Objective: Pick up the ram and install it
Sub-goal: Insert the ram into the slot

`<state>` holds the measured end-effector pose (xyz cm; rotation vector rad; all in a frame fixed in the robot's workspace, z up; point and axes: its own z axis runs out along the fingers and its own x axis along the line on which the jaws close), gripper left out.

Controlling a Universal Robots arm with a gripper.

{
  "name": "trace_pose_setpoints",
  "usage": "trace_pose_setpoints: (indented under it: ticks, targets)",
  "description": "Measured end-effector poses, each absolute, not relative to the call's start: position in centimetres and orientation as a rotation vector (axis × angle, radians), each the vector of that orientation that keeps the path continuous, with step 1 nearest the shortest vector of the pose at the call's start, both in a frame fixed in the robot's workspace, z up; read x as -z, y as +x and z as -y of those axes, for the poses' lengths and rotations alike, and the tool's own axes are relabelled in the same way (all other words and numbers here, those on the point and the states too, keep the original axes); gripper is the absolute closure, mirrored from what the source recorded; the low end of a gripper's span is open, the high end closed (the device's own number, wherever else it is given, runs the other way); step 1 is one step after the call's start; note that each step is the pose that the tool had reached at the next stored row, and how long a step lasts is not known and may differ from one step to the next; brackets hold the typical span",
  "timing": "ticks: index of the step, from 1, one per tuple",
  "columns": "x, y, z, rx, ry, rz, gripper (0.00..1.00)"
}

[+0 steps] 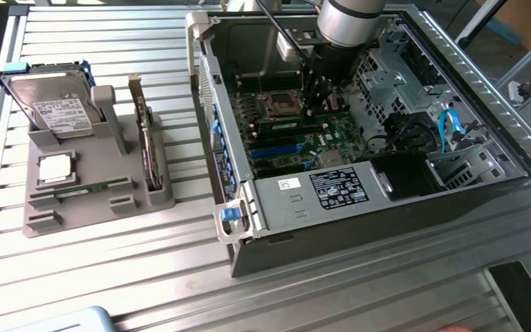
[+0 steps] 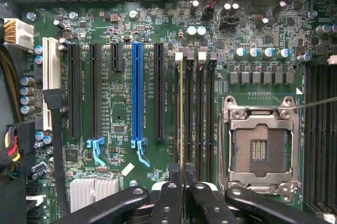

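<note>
In the wrist view the ram [image 2: 182,108] shows edge-on as a thin yellow-green line. It runs along the memory slot closest to the black expansion slots [image 2: 159,92]. My gripper [image 2: 183,195] is shut on the ram's upper edge, one black finger on each side. I cannot tell whether the ram is pressed fully into the slot. From the exterior view, the gripper [image 1: 325,102] reaches straight down into the open computer case [image 1: 238,173], just beside the processor socket [image 1: 278,104].
Beside the ram are several free memory slots [image 2: 202,113] and the metal processor socket [image 2: 261,148]. On the exterior view's left, a grey fixture [image 1: 81,207] holds a hard drive [image 1: 53,107], an upright card [image 1: 144,138] and a thin green strip [image 1: 92,188]. Case walls surround the arm.
</note>
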<state>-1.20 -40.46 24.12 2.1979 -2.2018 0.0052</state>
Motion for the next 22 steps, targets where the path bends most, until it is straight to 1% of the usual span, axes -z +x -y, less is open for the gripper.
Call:
trace_pose_setpoints:
  ticks: [22]
  targets:
    - [-23.77,-1.21,40.47,-0.005,2.198,2.202,0.88]
